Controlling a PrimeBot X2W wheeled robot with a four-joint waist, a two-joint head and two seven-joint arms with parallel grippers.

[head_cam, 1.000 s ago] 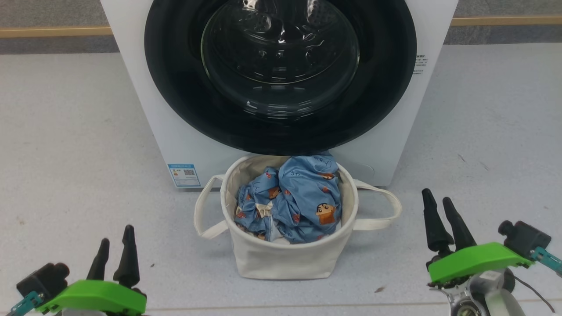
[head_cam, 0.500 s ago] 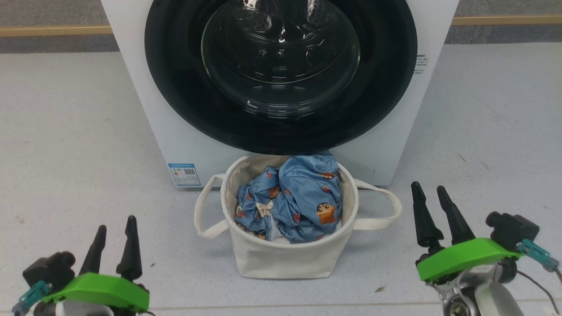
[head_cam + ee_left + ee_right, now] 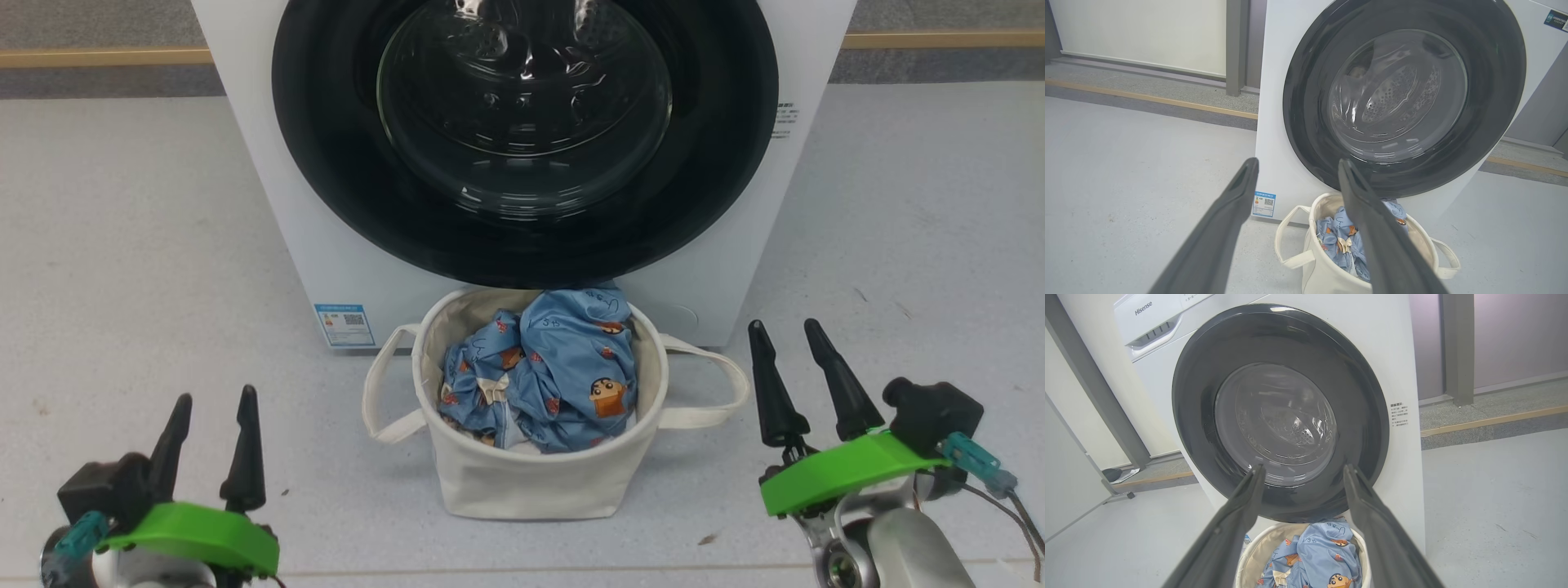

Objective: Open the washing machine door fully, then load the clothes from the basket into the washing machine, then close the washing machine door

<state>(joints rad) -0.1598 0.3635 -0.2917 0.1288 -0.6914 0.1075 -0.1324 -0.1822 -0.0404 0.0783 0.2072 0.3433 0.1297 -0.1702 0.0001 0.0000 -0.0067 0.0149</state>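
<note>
So the left gripper (image 3: 216, 394) has both dark fingers (image 3: 242, 457) spread wide and empty. It hovers over the near side of the floor (image 3: 122, 245), off to the left of the basket (image 3: 522, 482) and well apart from it. The right gripper (image 3: 783, 324) is the same deal: fingers wide, gripping nothing, over the floor to the right of the basket, near its right handle (image 3: 718, 384) but not touching. Both point toward the washer (image 3: 261, 245), and in the right wrist view the fingers frame the lower part of the door (image 3: 326, 163). The basket stands upright on the floor between the two grippers, tucked against the foot of the washer just under the bottom of the door. The clothes (image 3: 563, 367) are bunched up inside it, light blue with little orange-brown cartoon figures and a cream bit poking out on the left of the heap. The door looks shut, black rim flat against the white front, with the steel drum showing through the glass bowl. A blue label (image 3: 344, 324) sits at the washer's lower left corner, just left of the basket's left handle (image 3: 380, 392). The washer stands toward the floor's far edge, where a wooden strip (image 3: 98, 57) runs.
</note>
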